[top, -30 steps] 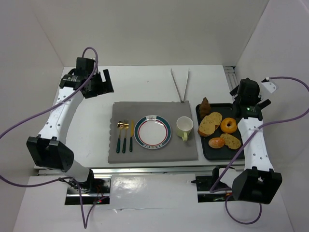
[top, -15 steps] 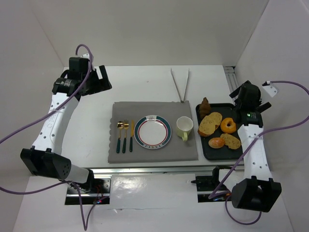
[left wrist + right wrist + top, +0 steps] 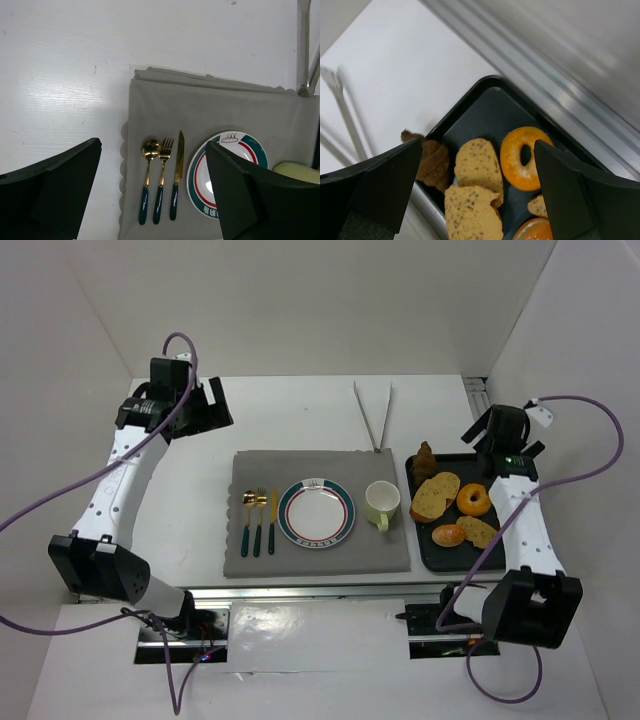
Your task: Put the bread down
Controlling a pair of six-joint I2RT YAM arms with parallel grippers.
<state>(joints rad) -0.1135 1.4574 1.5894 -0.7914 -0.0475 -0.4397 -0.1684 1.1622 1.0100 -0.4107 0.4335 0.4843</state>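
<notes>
Bread [image 3: 524, 157] rests in black tray [image 3: 490, 107], right gripper [image 3: 476, 170] spread wide nearby.

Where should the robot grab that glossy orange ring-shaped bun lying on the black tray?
Probably from straight above: the glossy orange ring-shaped bun lies flat on the black tray, hole facing up. Pinch across its outer rim, on the sides clear of the speckled brown bread slice close beside it.

This is probably a robot lab bench: plain white walls [image 3: 330, 310] box in a white table [image 3: 290, 420], with aluminium rails [image 3: 300, 592] along its near edge. A grey mat [image 3: 380, 550] with plate [image 3: 316, 512], cutlery [image 3: 258, 522] and cup [image 3: 381, 504], beside a black tray [image 3: 428, 556] of baked goods [image 3: 435, 497], makes a staged place setting.
</notes>
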